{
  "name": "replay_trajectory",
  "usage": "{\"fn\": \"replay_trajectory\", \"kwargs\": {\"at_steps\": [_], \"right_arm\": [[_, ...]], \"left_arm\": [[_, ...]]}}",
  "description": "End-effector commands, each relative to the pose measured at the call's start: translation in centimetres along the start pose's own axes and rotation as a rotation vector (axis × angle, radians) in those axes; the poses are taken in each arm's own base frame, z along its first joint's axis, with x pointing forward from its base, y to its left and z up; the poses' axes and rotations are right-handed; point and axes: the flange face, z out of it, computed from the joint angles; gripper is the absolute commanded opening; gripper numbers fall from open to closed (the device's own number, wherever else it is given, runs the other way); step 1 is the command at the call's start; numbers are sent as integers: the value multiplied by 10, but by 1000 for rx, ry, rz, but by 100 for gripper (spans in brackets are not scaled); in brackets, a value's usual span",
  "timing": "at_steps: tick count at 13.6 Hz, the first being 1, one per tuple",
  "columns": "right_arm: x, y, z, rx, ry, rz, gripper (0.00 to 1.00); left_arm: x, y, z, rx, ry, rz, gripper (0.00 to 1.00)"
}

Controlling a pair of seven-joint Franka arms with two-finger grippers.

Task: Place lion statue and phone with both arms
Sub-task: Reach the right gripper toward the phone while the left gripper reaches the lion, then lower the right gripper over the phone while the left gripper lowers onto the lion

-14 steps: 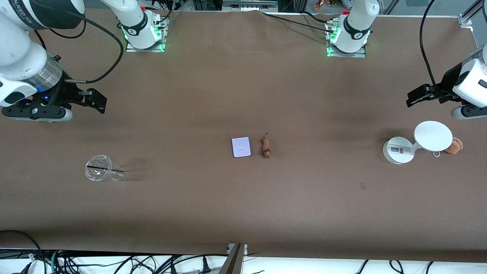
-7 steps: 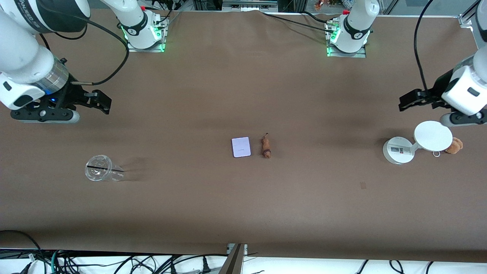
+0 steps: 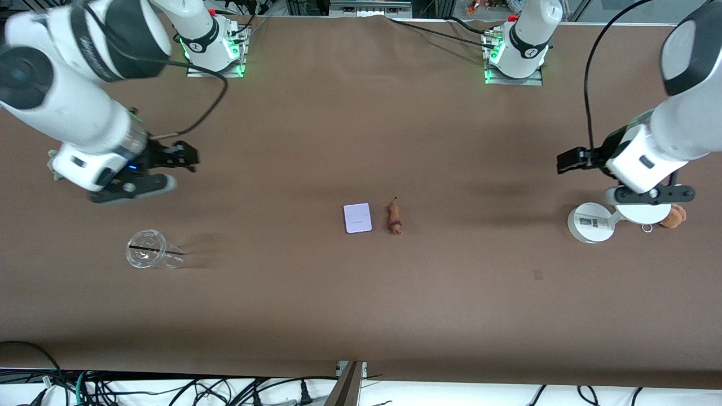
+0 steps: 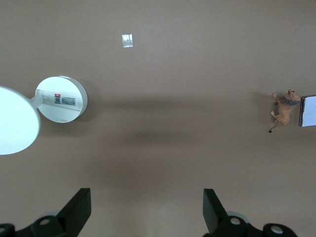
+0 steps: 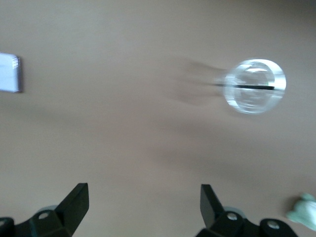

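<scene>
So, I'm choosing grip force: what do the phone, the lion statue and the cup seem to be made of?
The phone looks like smooth glass or plastic: flat, pale lavender, faintly glossy. The lion statue seems hard moulded plastic or resin, matt orange-brown with crisp legs and tail. The cup looks like thin clear plastic: the table shows through it.

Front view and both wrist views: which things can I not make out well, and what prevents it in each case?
- White round-based stand: front view, the left arm covers most of its disc top.
- Fuzzy orange-brown plush: front view, partly covered by the stand and arm.
- Pale lavender-white flat phone: left wrist view, cut by the picture's edge.
- Clear plastic cup: right wrist view, motion blur.
- Grey-green plush toy: right wrist view, cut by the edge.
</scene>
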Motion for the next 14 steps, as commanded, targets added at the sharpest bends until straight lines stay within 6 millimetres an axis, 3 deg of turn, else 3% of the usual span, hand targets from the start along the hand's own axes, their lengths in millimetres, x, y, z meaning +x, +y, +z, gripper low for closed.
{"fn": "replay_trajectory", "kwargs": {"at_steps": [1, 4, 8, 11, 14], "right_arm": [[29, -50, 33, 53, 13, -69, 100], [52, -136, 80, 58, 73, -1, 100], [77, -242, 161, 106, 180, 41, 100], [90, -287, 203, 119, 178, 70, 100], [89, -313, 236, 141, 222, 55, 100]], "left_arm": [[14, 7, 13, -18, -35, 35, 100], [24, 39, 21, -35, 22, 41, 100], [31, 118, 58, -46, 62, 14, 100], [40, 151, 83, -57, 92, 4, 100], [47, 159, 98, -62, 101, 11, 100]]}}
